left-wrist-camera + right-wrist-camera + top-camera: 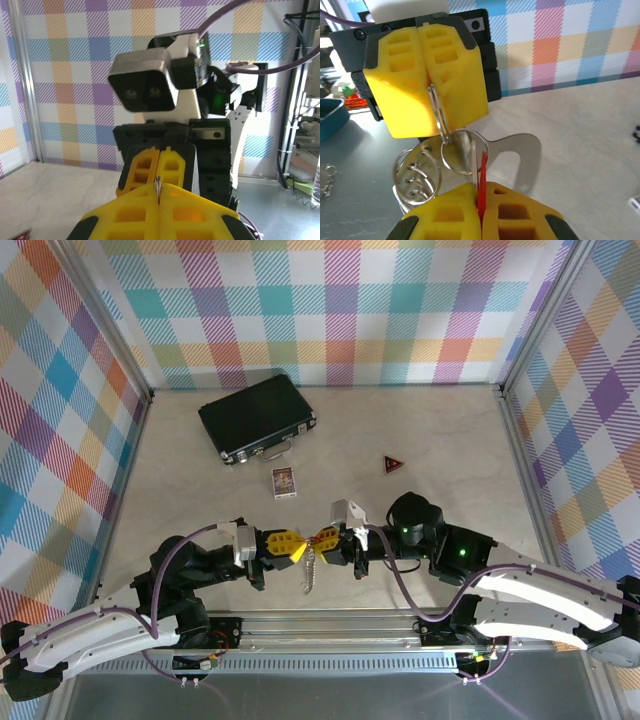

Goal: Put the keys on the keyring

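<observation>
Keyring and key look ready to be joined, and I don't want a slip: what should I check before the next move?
1. Left claw shut on the thin silvery metal keyring: ok.
2. Right claw shut on the small silvery key with the red plastic tag: ok.
3. Claws facing each other, tips close together: ok.
4. Key's hole lined up with the ring's split: cannot tell.
5. Black rectangular case and dark red triangular piece lying well away from both claws: ok.
</observation>
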{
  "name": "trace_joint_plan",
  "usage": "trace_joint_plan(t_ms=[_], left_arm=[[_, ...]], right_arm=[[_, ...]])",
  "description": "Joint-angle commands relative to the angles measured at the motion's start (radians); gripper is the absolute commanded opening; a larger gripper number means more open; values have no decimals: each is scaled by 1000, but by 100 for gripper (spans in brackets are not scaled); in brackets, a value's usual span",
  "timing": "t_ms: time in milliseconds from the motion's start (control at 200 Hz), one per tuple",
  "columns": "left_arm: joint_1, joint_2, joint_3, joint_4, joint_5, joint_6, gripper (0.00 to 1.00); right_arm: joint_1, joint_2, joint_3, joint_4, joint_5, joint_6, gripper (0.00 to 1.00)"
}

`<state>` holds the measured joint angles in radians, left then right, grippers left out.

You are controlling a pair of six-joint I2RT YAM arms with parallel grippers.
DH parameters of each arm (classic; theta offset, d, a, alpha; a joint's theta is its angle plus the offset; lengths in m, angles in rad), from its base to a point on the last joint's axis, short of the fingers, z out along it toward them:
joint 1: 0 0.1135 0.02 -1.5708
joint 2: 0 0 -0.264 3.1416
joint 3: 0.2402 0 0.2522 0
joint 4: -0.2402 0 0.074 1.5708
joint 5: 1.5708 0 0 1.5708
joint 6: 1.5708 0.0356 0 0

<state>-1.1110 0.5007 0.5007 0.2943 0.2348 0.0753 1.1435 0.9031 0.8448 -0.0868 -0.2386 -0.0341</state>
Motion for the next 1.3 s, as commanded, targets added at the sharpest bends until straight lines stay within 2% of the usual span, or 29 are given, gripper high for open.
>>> trace_joint_plan(t_ms=[0, 245, 840, 1185, 1225, 1290], left_arm=[[-4, -12, 29, -23, -57, 20, 0], [-4, -5, 17, -38, -78, 23, 0], [-4, 20, 50, -170, -110, 43, 0], [-3, 67, 88, -283, -239, 50, 0], [-4, 72, 88, -289, -252, 50, 4], [-4, 70, 79, -279, -258, 51, 16]], right_arm=[[-4, -21, 16, -59, 98, -50, 0], [-5, -17, 37, -113, 173, -98, 0], [-4, 3, 64, -143, 188, -111, 0], [-5, 44, 108, -175, 284, -119, 0], [-5, 49, 113, -182, 285, -114, 0], [-5, 55, 122, -196, 289, -109, 0]])
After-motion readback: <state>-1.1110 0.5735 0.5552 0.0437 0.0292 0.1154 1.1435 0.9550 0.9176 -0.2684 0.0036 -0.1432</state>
